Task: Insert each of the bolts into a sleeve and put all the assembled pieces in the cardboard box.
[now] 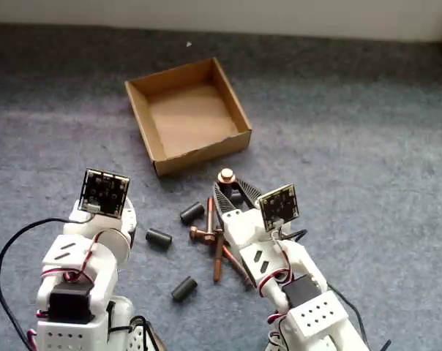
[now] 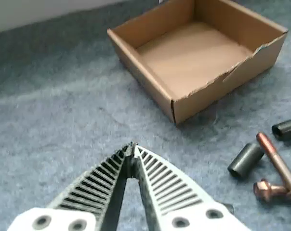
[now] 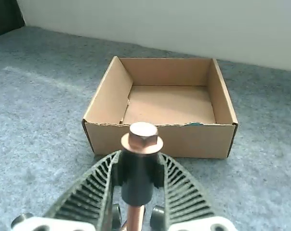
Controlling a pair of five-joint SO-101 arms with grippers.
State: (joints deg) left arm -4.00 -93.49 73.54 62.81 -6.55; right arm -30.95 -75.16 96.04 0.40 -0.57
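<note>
Just short of the brown cardboard box [image 3: 193,140], we note the right gripper [image 3: 138,156] clamping a black tube sleeve [image 3: 137,183] with a copper hex bolt [image 3: 141,139] inside. Left gripper [image 2: 132,150] pinched together over grey carpet [image 2: 49,110]. Loose sleeves [image 1: 159,238], bolts [image 1: 218,256] between arms.

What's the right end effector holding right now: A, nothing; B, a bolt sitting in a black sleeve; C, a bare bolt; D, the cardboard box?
B: the right end effector grips a black sleeve with the bolt head poking out on top.
</note>
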